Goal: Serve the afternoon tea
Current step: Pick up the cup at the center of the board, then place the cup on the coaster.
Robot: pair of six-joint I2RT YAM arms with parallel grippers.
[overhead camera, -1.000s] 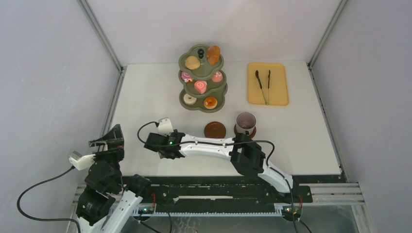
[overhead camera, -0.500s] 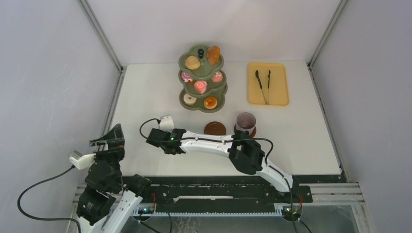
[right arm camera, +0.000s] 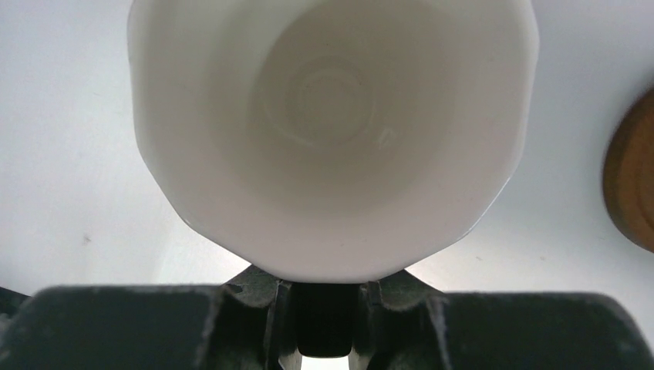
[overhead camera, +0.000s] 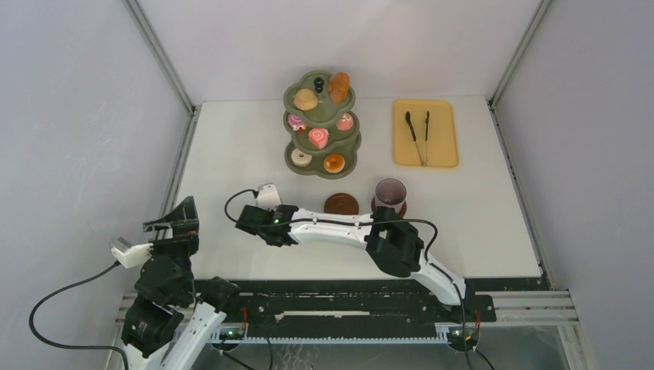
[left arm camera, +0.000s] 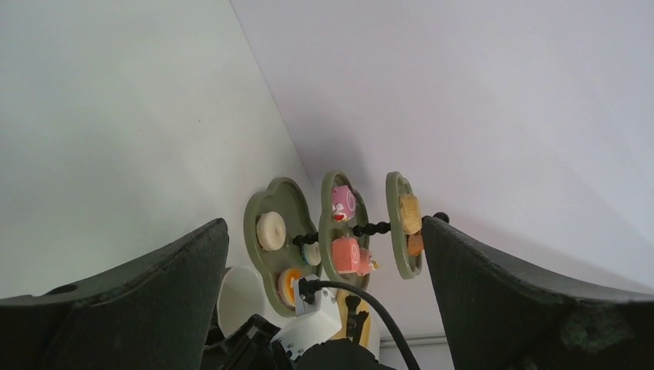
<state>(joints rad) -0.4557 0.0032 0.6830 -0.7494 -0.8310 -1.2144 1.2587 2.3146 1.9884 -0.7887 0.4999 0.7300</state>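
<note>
Near the table's [overhead camera: 231, 146] front left, right gripper [overhead camera: 256, 223] had edged toward the bare saucer [overhead camera: 341, 205], jaws at the rim of a white cup [right arm camera: 332, 139]; whether clamped, unclear. Left gripper [left arm camera: 324, 231] gaped, idle.

No text, label, brand mark, number or sign can be read in any of the three views.
</note>
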